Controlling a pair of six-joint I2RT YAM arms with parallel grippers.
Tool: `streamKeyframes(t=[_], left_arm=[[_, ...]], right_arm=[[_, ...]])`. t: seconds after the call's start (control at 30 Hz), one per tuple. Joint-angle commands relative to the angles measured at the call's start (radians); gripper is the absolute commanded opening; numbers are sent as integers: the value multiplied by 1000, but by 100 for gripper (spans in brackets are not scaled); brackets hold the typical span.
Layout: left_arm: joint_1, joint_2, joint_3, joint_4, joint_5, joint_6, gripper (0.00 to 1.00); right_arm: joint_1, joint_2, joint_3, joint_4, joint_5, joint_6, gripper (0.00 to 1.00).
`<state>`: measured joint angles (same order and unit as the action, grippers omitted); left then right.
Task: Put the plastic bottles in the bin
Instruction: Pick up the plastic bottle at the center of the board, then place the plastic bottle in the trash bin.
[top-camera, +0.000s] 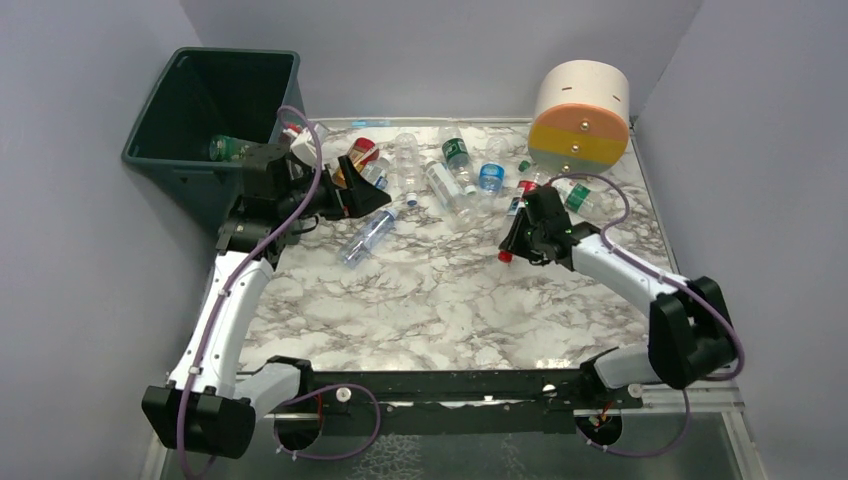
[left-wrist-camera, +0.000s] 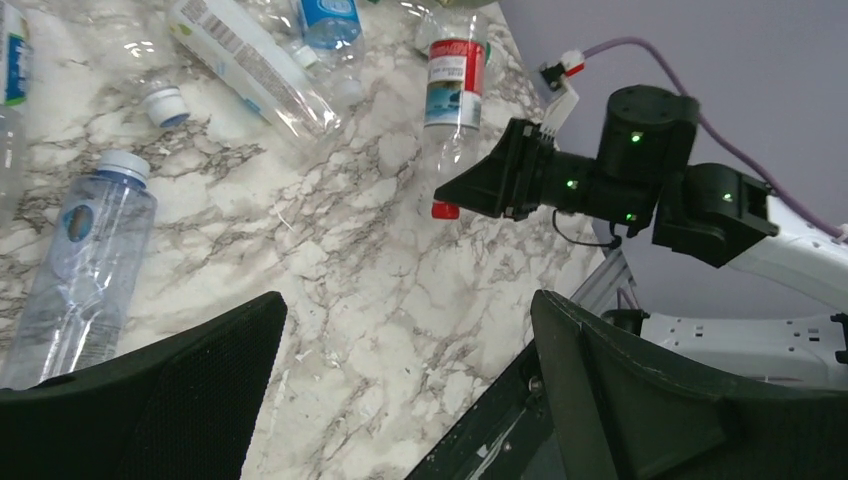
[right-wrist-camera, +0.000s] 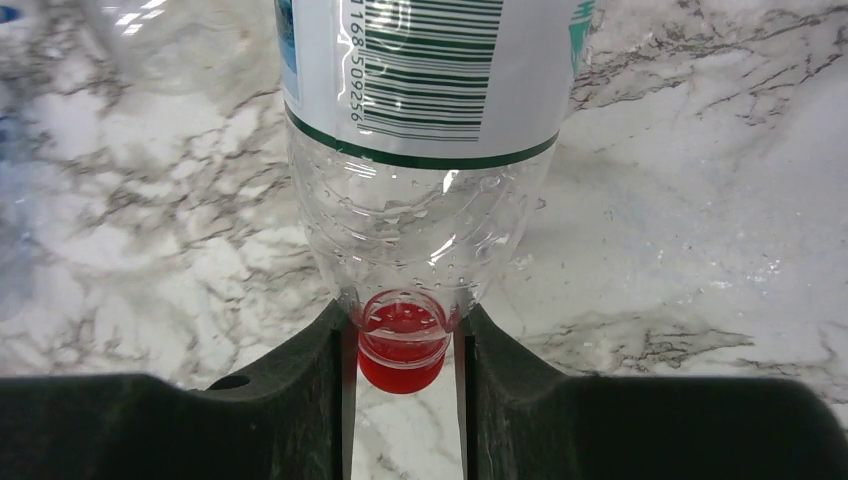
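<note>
My right gripper (top-camera: 517, 238) is shut on the neck of a clear bottle with a red cap (right-wrist-camera: 402, 360). Its white barcode label (right-wrist-camera: 430, 70) faces my right wrist camera, and the bottle lies over the marble table. The left wrist view shows the same bottle (left-wrist-camera: 454, 80) and my right gripper (left-wrist-camera: 480, 190). My left gripper (top-camera: 362, 190) is open and empty above the table, its fingers (left-wrist-camera: 150, 400) wide apart. A clear bottle with a blue cap (top-camera: 368, 238) lies just beside it (left-wrist-camera: 85, 270). The dark green bin (top-camera: 180, 165) stands at the back left with one bottle (top-camera: 228, 148) inside.
Several more bottles (top-camera: 455, 160) lie scattered across the back of the table. A big cream, orange and yellow cylinder (top-camera: 580, 115) stands at the back right. Grey walls close in the table on the left, back and right.
</note>
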<state>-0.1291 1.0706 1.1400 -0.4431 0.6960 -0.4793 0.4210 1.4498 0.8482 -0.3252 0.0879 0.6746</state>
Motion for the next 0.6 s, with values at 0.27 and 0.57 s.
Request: streamKeyframes(t=[0.27,0.57], left_arm=[[-227,64,-51,183,-90,-103,99],[-351,114,-85,361,-135,-240,99]], right_arm=[[40,-350,-16,-130,-161,-110,11],[130,-438,-12,-138,-256,-99,14]])
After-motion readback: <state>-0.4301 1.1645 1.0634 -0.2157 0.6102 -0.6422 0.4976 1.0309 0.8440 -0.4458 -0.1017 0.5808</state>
